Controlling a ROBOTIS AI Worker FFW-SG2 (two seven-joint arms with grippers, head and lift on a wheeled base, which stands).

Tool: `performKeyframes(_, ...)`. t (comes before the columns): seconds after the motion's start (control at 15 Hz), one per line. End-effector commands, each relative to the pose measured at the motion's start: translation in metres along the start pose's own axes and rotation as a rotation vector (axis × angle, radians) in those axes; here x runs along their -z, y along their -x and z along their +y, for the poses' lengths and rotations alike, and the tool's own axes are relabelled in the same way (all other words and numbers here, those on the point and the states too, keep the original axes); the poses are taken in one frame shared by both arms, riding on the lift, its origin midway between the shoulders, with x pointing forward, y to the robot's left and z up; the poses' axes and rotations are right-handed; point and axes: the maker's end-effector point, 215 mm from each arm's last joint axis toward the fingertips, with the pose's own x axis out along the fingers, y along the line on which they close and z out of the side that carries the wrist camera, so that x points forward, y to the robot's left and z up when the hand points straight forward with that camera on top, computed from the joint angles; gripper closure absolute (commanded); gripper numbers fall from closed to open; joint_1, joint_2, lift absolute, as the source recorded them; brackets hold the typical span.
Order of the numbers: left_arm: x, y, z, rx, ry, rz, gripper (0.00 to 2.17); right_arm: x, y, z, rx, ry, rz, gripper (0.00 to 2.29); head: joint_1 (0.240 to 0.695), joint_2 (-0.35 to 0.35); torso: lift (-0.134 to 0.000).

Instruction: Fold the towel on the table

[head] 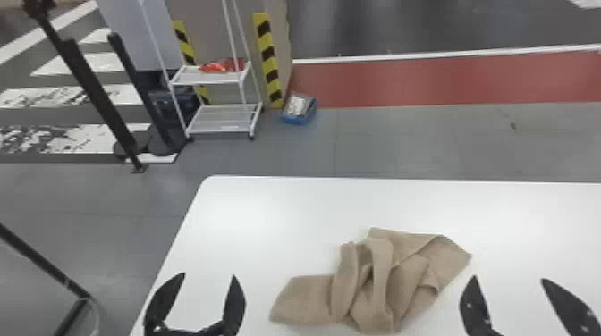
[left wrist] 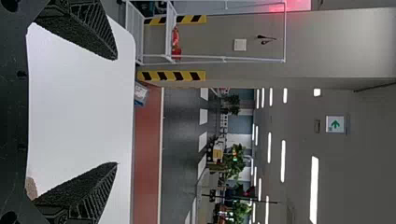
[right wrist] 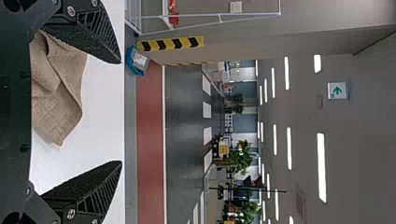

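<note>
Left gripper point(head: 209, 275) and right gripper point(head: 509, 279) are hovering, fingers wide; the bunched towel point(head: 378, 281) is needing gentle spreading by its corners first.

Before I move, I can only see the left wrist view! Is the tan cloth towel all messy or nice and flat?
Observer: Messy: the tan cloth towel is bunched in a heap on the white table.
Operator: Is the other black gripper grabbing it?
Observer: No, the black right gripper has its jaws spread apart, holding nothing.
Operator: Which side of the towel is it on?
Observer: The robot's right side, as the head view shows.
</note>
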Motion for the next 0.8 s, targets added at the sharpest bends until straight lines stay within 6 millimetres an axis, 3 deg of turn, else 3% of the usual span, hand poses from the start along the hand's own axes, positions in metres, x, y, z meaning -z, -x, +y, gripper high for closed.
performKeyframes(0.0, 0.001, 0.0, 0.0, 0.001, -0.001, 0.001, 0.06, 0.001, -0.001, 0.001, -0.001, -0.001, 0.001, 0.12, 0.695, 0.176, 0.0)
performKeyframes(0.73, 0.002, -0.001, 0.001, 0.004, -0.01, 0.006, 0.07, 0.01, -0.011, 0.008, -0.014, 0.002, 0.024, 0.12, 0.695, 0.188, 0.0)
